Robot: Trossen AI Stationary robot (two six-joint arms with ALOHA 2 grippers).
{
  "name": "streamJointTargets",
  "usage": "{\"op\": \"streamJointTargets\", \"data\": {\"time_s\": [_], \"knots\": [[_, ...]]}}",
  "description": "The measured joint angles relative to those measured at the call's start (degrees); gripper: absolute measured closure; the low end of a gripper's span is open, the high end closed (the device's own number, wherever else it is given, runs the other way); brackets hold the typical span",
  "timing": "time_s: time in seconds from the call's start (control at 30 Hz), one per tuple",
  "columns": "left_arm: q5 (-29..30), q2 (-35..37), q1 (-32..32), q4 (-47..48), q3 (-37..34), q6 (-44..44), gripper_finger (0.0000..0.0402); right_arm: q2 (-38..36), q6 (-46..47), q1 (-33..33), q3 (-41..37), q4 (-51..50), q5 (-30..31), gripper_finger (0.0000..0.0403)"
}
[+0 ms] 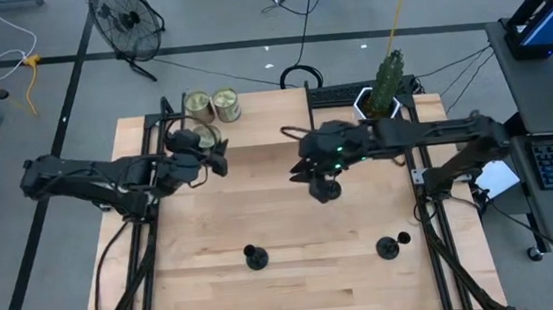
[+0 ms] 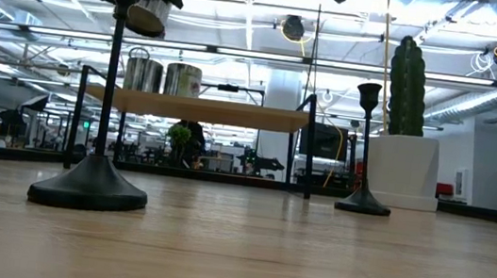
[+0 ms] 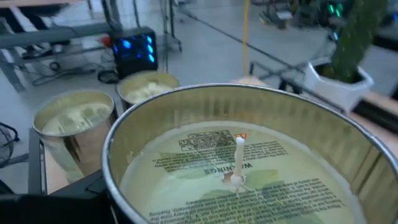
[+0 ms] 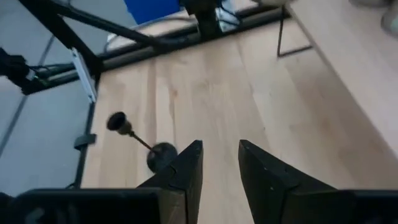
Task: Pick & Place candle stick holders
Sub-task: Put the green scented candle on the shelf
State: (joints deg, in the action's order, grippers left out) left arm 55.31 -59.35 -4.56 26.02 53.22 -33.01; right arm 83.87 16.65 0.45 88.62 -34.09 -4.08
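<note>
Two black candle stick holders stand upright on their round bases on the table, one at the near middle point(image 1: 255, 257) point(image 2: 102, 93) and one at the near right point(image 1: 393, 246) point(image 2: 367, 144). A third is in view below my right gripper. My left gripper point(image 1: 208, 153) is at the far left, shut on a greenish-gold tin point(image 3: 236, 162) point(image 2: 148, 15). My right gripper point(image 1: 321, 186) point(image 4: 221, 163) is open and empty above the table's middle. A holder point(image 4: 149, 146) shows beyond its fingers. My left gripper holds the greenish-gold tin, whose open top point(image 3: 186, 99) with its wick fills the left wrist view. The tin itself hides the fingers, so which part they have cannot be told. In the low view the tin hangs slightly tilted below the gripper, lifted clear of the table.
Two more gold tins point(image 1: 198, 105) point(image 1: 226, 104) stand on the raised shelf at the far left. A cactus in a white pot point(image 1: 383, 90) stands at the far right. Bare wood lies between the two near holders.
</note>
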Motion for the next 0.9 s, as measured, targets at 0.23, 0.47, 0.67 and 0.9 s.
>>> {"op": "streamJointTargets", "data": {"time_s": [0.23,0.47,0.67,0.9], "knots": [[2.7,-0.7,2.0,-7.0,-4.8,1.4,0.0049,-6.8,-0.7,0.5,0.0,-8.4,6.1,0.0305],[4.4,-0.7,4.6,-26.1,-13.5,5.5,0.0049,-12.3,-0.4,1.8,0.0,-11.4,10.4,0.0305],[5.9,-0.7,8.1,-36.9,-20.0,6.0,0.0047,-14.4,0.6,2.0,0.0,-12.7,10.4,0.0309],[5.8,-1.8,11.0,-40.0,-22.0,5.5,0.005,-14.6,0.6,1.9,0.0,-13.0,10.3,0.0308]]}}
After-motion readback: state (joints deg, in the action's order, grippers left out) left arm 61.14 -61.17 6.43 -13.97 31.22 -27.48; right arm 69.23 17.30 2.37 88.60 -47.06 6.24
